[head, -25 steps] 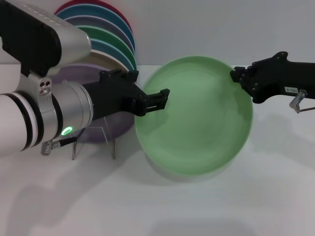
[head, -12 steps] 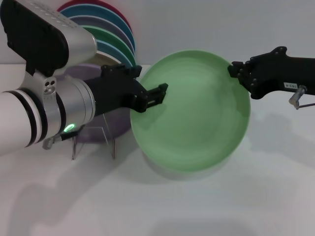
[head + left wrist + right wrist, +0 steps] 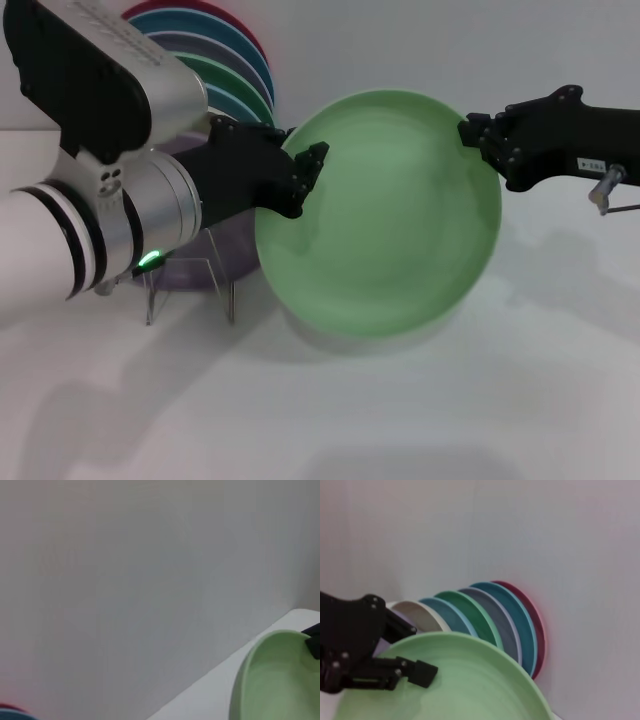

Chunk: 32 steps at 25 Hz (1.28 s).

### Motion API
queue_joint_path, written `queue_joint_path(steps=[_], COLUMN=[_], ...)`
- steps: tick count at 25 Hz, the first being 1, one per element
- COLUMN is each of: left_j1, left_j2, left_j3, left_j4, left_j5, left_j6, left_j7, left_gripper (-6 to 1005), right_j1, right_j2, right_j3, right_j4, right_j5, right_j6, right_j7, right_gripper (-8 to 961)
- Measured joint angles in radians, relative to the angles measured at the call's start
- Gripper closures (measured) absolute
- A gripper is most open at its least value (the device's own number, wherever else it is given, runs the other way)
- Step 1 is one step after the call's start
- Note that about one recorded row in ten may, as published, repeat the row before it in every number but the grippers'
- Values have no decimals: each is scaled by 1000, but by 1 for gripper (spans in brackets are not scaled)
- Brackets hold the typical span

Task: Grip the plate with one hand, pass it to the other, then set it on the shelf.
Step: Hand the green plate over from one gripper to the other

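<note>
Plate (image 3: 385, 215) first: the big mint-green plate hangs in the air between two grippers, tipped up and not touching the table. The left gripper (image 3: 308, 172) has moved in. A second ago its fingers were spread over the plate's face; now they sit right at the plate's near edge and look like they are closing on it. I cannot tell if they pinch it yet. The right gripper (image 3: 478, 135) pinches the far edge and has slid a little toward the middle, bringing the plate along.

So I think the pass is almost done. The right gripper should not let go until the left one has a firm hold, or the plate could drop.

Behind the left arm stands the metal wire rack (image 3: 190, 280), with a lilac plate (image 3: 222, 250) leaning just behind it. A row of colored plates (image 3: 225, 75) leans on the wall. The bulky left wrist (image 3: 140, 215) blocks much of the rack, and the rack looks narrow for such a wide plate.
</note>
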<state>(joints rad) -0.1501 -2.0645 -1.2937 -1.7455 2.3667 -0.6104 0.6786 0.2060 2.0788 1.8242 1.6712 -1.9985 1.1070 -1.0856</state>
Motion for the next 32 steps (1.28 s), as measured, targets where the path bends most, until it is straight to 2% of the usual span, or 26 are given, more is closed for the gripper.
queue_joint_path(steps=[7,11,14,15,17,19,22,23,24,26,29,30,32], left_j1=[33,39,50,54,64,87,134,156,164,176,175,175,176], left_j2=[2,2,3,3,3,3,5,8,10,15,19,27,47], left_j3=[30,30,33,34,38,59,133,194,223,328,414,424,426], left_j4=[-16,-23,-37,-43,-53,-64,-56,-36,-27,44,187,223,330], left_j5=[-2,-5,-7,-8,-9,-9,-7,1,7,72,206,246,391], left_j6=[73,80,88,93,111,176,383,538,614,903,1285,1369,1577], left_j7=[28,37,42,47,68,134,272,344,376,432,363,313,115], left_gripper=[781,871,900,909,910,912,913,914,914,915,915,916,916], right_j1=[-29,-59,-87,-120,-139,-175,-193,-185,-172,-145,-132,-130,-128], right_j2=[0,0,2,2,2,2,3,0,-2,-3,0,2,2], right_j3=[0,34,79,133,170,243,346,385,421,487,519,519,515], right_j4=[-26,-49,-57,-74,-91,-145,-294,-367,-415,-487,-518,-521,-524], right_j5=[77,141,194,276,330,455,653,716,741,759,753,752,750], right_j6=[10,10,11,16,19,28,82,120,149,199,222,223,222], right_j7=[3,3,13,1,-17,-73,-177,-209,-222,-239,-275,-285,-293], right_gripper=[888,691,631,611,572,532,472,452,431,388,346,346,346])
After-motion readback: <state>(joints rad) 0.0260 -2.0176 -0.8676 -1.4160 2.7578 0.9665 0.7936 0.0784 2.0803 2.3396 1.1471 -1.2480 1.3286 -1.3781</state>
